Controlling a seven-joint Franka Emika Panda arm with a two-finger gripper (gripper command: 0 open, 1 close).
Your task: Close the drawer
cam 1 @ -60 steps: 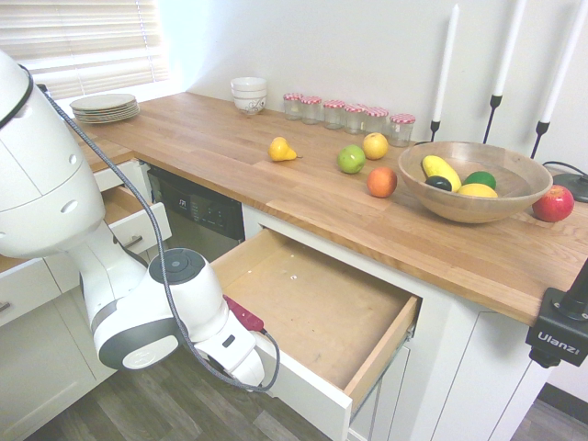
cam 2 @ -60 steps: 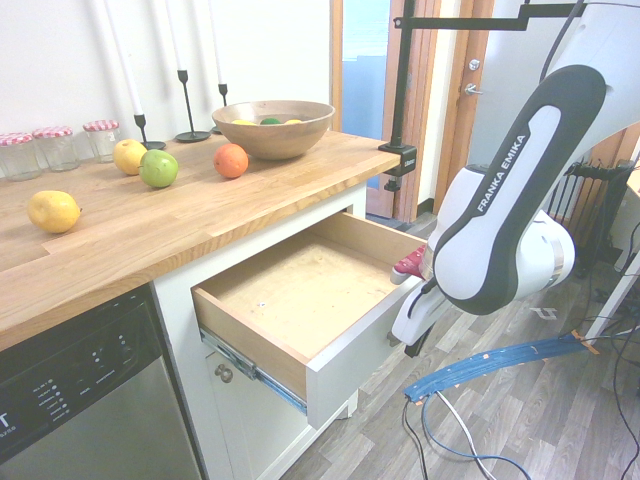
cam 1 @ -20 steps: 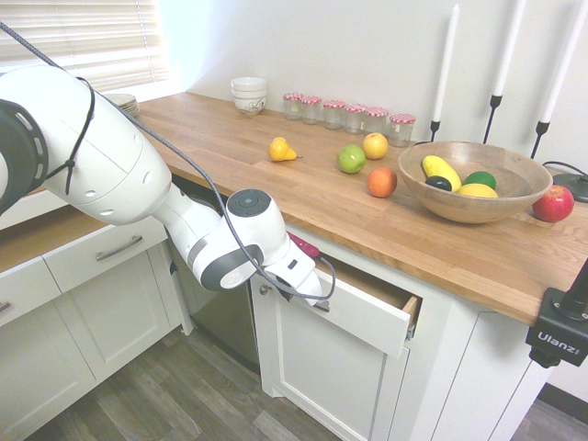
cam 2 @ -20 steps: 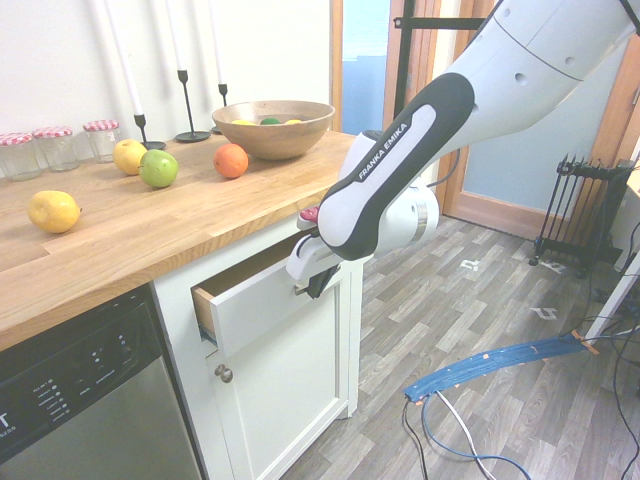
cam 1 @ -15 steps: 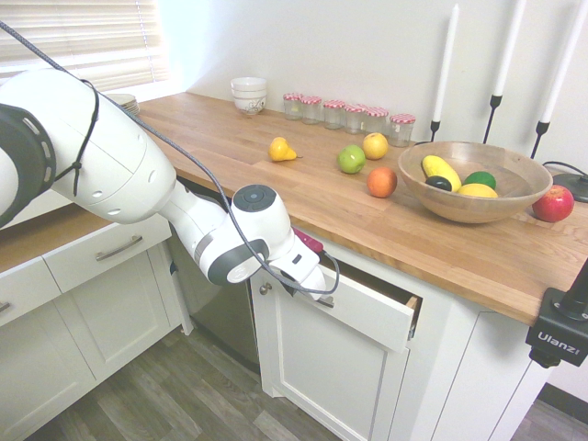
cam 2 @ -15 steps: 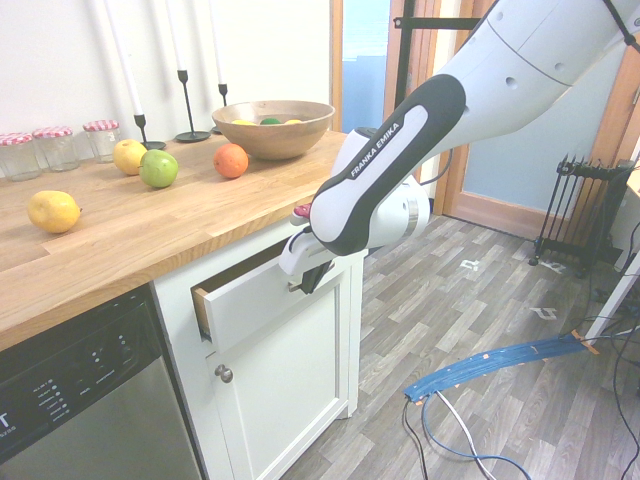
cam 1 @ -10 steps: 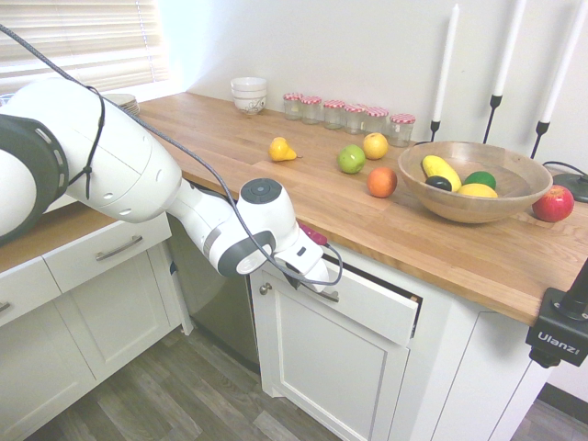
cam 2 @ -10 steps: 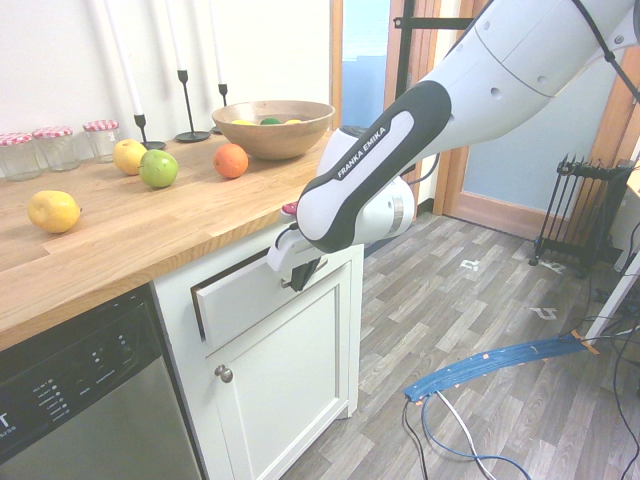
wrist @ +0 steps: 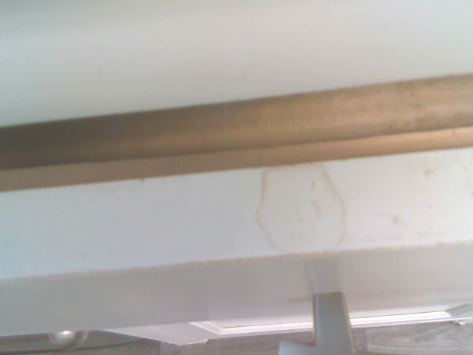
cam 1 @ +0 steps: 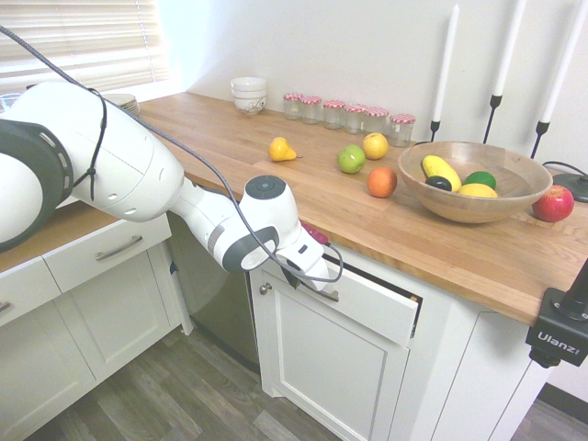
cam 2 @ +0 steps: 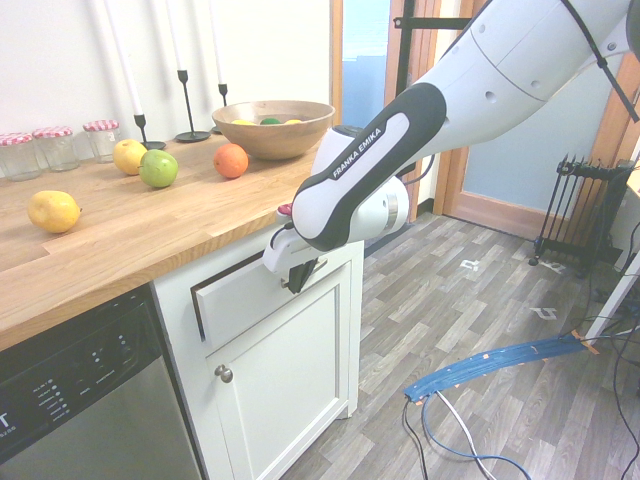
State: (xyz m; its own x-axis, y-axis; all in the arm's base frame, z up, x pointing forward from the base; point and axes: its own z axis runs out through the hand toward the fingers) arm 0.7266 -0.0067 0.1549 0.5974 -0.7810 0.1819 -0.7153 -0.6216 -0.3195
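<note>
I see a matt white painted drawer (cam 1: 372,308) front with a stain in the wrist view, an oiled wood countertop (cam 1: 276,184), glossy white plastic arm shells, a turned wooden bowl (cam 1: 473,207) and glass jars (cam 1: 349,112).

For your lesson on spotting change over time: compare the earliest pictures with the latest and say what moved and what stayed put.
The drawer slid from wide open, its plywood floor showing, to nearly shut, only a thin dark gap left. The shut tool travelled in with the drawer front and now sits against it; nothing was taken hold of or let go. The fruit, the wooden bowl and the jars stayed in place.
</note>
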